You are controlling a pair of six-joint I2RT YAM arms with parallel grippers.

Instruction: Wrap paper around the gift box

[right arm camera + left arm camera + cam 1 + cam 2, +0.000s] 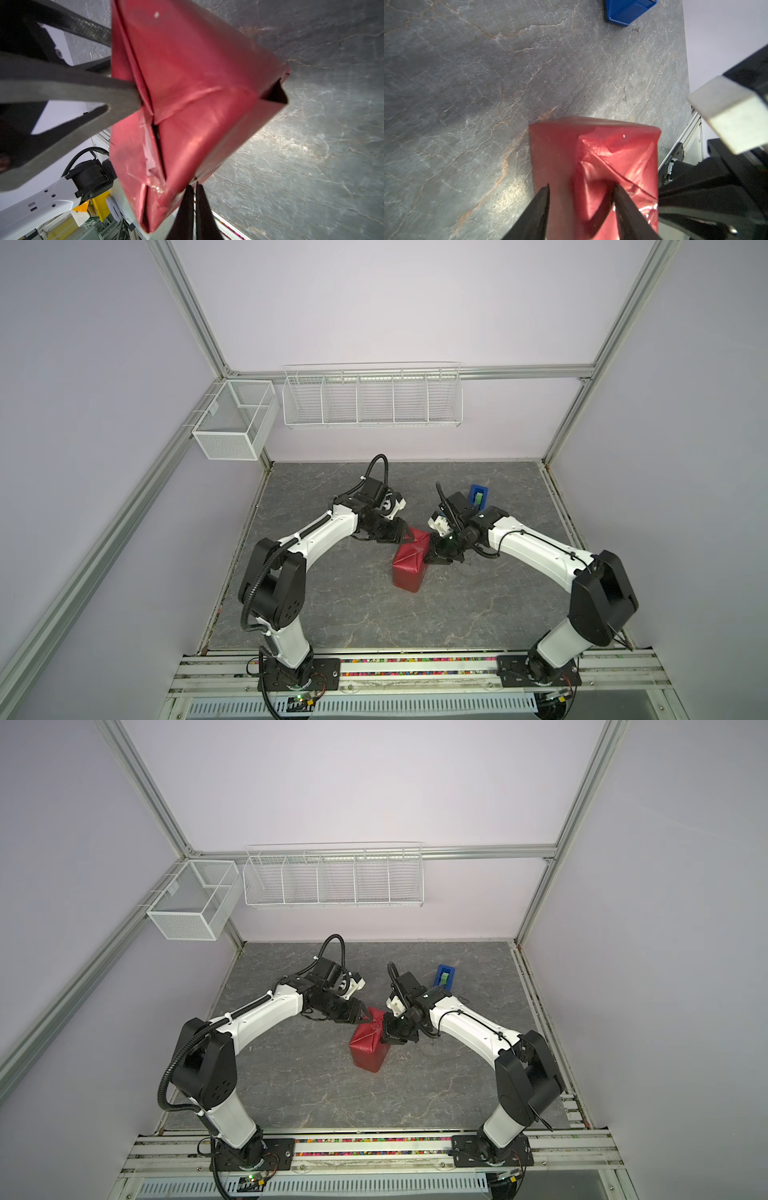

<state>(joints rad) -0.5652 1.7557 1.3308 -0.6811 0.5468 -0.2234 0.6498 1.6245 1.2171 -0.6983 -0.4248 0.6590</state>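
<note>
My left gripper (581, 187) stood with its jaws apart, fingertips pressed on the folded red paper (409, 568) at the parcel's far-left top. My right gripper (194, 187) was closed at the parcel's right edge. The gift box was hidden inside that paper, standing near the middle of the table (332, 605), between my grippers.

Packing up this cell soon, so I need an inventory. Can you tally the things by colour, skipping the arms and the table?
Red: 1, the paper folded into a parcel
Blue: 1, the tape dispenser
White: 2, the mesh basket and the wire rack
Total: 4
</note>
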